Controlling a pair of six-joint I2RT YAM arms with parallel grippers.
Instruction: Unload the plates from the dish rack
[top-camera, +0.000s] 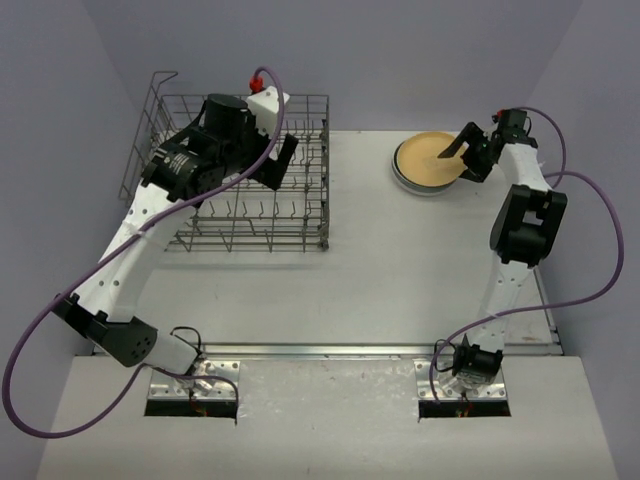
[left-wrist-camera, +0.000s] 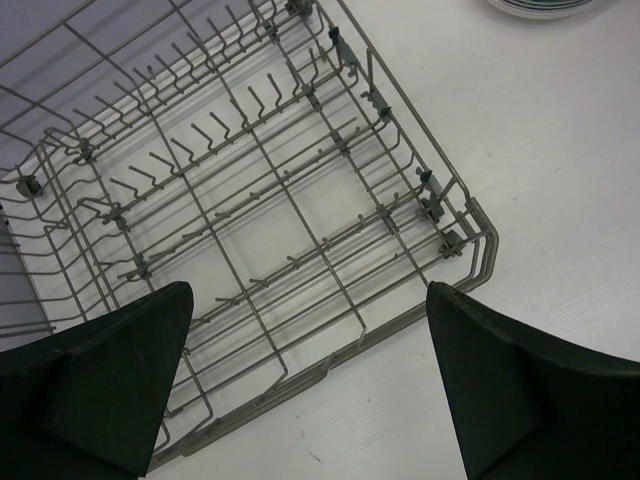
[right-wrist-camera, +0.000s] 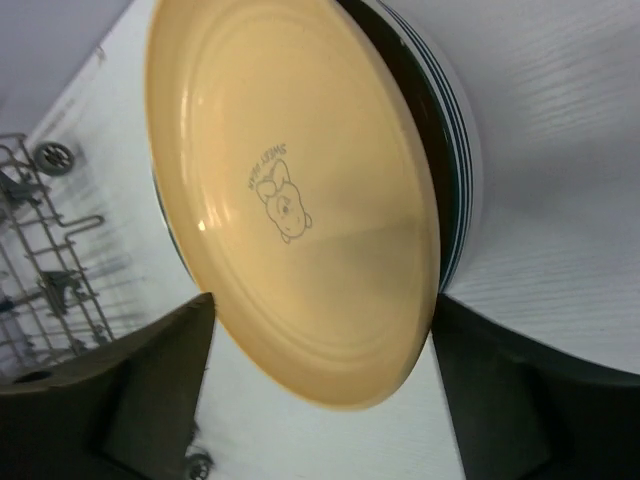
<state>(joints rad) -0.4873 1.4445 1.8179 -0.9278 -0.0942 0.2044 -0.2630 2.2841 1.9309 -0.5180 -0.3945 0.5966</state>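
**Insp. A:** Rack loc?

**Insp. B:** Grey wire dish rack (top-camera: 250, 243) sits at far-left of table (top-camera: 400, 280), upright. Handle loop is on its far-left corner. L arm reaches over it. L gripper (left-wrist-camera: 310, 298) hangs above rack's right half, jaws spread wide, nothing btwn them.

**Insp. A:** Plates?

**Insp. B:** All plates in view are in one stack of plates (top-camera: 400, 178) at far-right of table, well apart from rack. Tan plate (top-camera: 428, 160) is on top, face up, w/ small cartoon print (right-wrist-camera: 280, 200) near ctr. Under it are white plates w/ dark teal rim stripes; count not readable.

**Insp. A:** R side?

**Insp. B:** R gripper (right-wrist-camera: 320, 298) is at stack's right edge, over tan plate.
- Wrist view: jaws spread, one finger either side of plate's near rim.
- Overhead: one dark finger lies across the tan face.
- Contact w/ plate: cannot tell.
- Tan plate is tilted on the stack, its gripper-side edge still raised.
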